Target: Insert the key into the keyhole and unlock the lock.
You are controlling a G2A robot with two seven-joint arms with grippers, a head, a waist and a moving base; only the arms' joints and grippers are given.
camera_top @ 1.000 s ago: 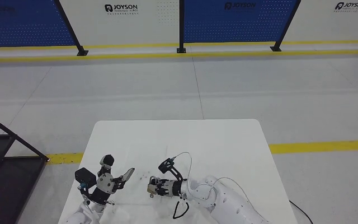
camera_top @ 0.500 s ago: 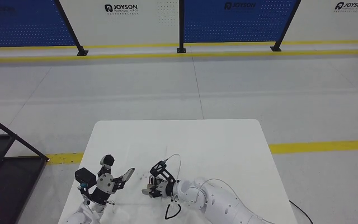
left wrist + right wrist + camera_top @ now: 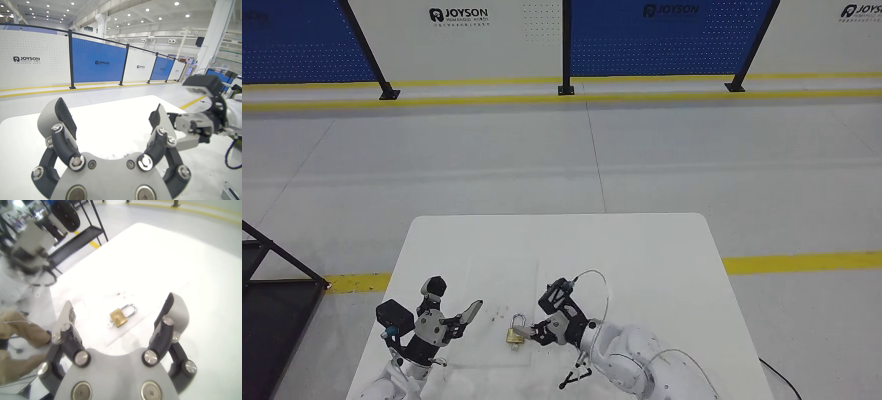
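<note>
We are pulling our right gripper point(image 3: 535, 330) back off the lock point(image 3: 118, 317), jaws spread wide and holding nothing, so the lock is lying flat on the table point(image 3: 642, 250) just ahead of it with the key point(image 3: 110, 324) apparently sitting in its keyhole, while our left gripper point(image 3: 109, 113) is hanging nearby, equally wide.

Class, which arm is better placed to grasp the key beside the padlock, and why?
Probably right: the right gripper, open, faces the padlock and key directly; the left gripper sits farther off.
</note>
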